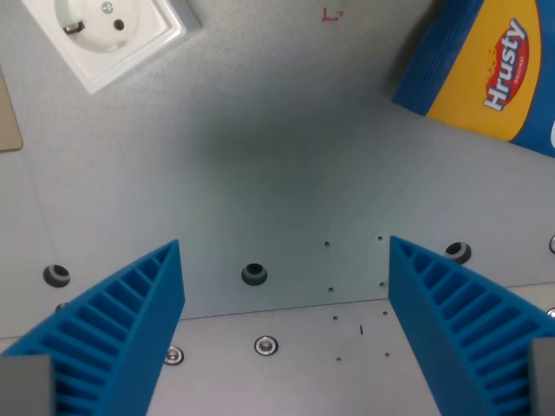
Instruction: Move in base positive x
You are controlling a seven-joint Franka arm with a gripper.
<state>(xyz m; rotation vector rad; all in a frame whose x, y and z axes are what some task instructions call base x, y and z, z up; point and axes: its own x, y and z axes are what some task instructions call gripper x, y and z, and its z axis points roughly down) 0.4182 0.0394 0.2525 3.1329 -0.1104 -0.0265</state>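
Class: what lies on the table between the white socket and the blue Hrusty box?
Only bare grey table separates the socket and Hrusty box, apart from a small red mark, per the wrist view.

One wrist view looks straight down, close over a grey table (286,156); blue fingers (113,338) frame the bottom corners, socket (108,35) upper left, box (486,69) upper right.

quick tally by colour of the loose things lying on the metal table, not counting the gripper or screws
white: 1, the white plastic wall socket at top on the wrist view's left
blue and yellow: 1, the blue and yellow Hrusty box at top on the wrist view's right
beige: 1, a flat beige piece cut off by the left edge
total: 3
All lie on the grey metal table.
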